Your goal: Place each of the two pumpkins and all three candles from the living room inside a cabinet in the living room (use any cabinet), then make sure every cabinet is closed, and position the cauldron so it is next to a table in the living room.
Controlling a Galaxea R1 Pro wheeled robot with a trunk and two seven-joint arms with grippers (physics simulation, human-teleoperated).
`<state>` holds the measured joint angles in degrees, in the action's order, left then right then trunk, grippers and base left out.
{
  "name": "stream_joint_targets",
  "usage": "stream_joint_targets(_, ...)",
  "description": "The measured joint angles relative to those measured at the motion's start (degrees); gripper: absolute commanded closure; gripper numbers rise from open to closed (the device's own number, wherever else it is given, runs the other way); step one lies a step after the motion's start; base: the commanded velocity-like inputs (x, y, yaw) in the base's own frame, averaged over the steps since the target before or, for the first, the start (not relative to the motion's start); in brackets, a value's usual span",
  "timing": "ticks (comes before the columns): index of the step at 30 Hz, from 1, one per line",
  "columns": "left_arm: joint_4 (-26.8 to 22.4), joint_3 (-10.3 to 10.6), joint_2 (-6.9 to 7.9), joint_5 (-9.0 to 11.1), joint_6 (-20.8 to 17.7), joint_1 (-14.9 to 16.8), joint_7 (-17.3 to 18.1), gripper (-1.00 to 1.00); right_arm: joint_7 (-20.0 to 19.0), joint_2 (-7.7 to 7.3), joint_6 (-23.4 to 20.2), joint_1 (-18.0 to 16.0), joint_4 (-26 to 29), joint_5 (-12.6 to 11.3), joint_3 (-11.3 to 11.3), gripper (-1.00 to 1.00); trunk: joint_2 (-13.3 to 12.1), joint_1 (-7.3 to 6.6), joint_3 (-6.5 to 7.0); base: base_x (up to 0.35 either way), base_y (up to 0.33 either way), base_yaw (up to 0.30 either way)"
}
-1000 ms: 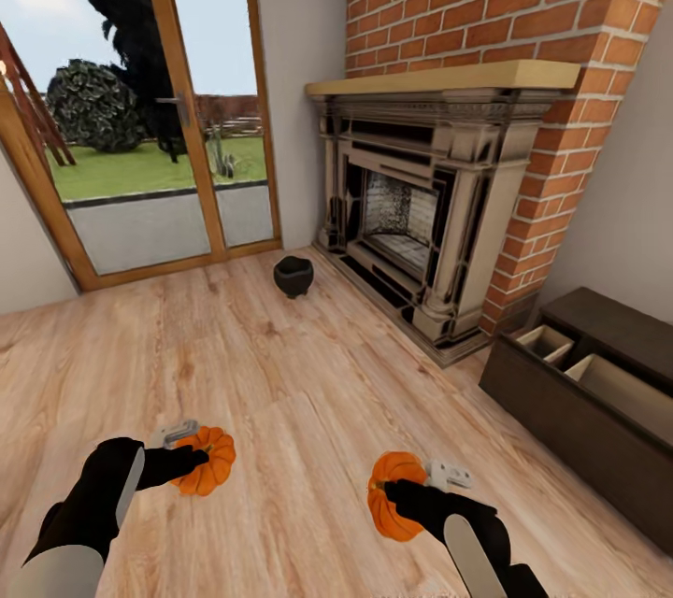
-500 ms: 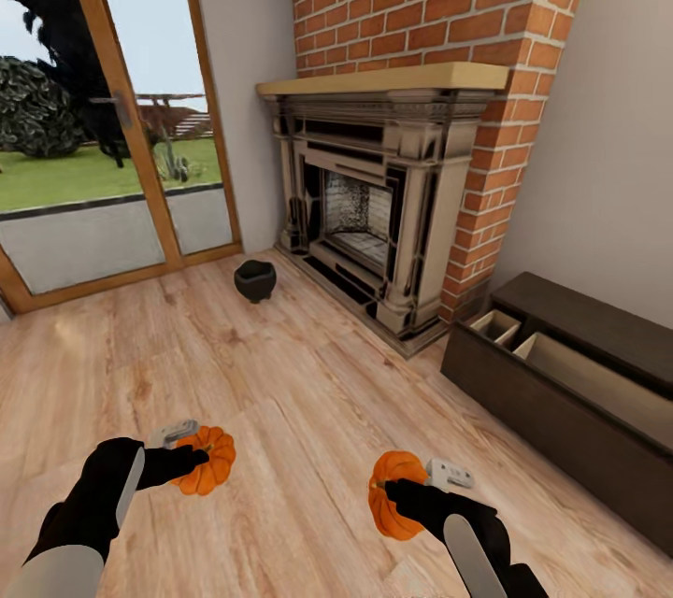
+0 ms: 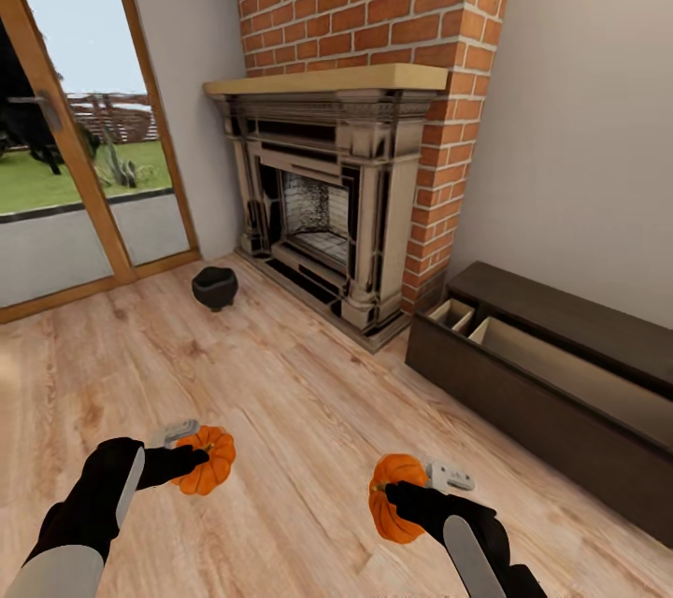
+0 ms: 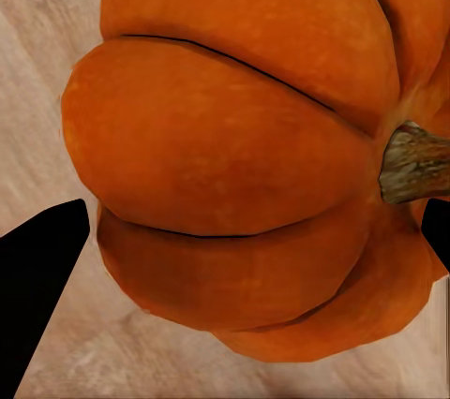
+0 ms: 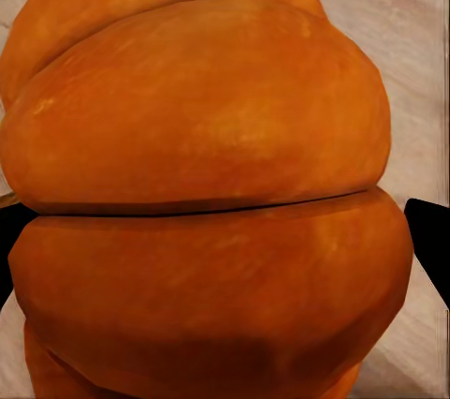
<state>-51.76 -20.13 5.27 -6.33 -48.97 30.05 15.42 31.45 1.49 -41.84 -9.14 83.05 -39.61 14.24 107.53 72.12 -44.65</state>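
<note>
Over the wooden floor (image 3: 280,374), each jaws pair clamped a pumpkin: left pumpkin (image 3: 207,460), right pumpkin (image 3: 394,509); probably light, rigid, smooth-ribbed.

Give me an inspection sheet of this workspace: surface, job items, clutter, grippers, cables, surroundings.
Surface: light wooden floor.
Job's things: one pumpkin in the left gripper, the other pumpkin in the right gripper; black cauldron on the floor beside the fireplace; dark-brown cabinet at the right wall, its drawer pulled out with pale compartments showing.
Clutter: nothing seen.
Grippers: left gripper shut on its pumpkin; right gripper shut on its pumpkin; black fingers flank the pumpkin in the left wrist view.
Cables: nothing seen.
Surroundings: brick fireplace with a wooden mantel, glass patio door giving onto a garden.
</note>
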Motion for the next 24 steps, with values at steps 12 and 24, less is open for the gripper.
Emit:
stream_joint_targets(12,0.0,0.0,0.00,0.1,-0.1,0.0,0.0,1.00,0.0,0.00,0.1,0.0,-0.2,-0.1,0.0,1.00,0.0,0.00,0.00,0.131,0.148,-0.286)
stream_joint_targets(24,0.0,0.0,0.00,0.0,0.0,0.0,0.0,1.00,0.0,0.00,0.1,-0.1,-0.3,-0.1,0.0,1.00,0.0,0.00,0.00,0.147,0.018,-0.287)
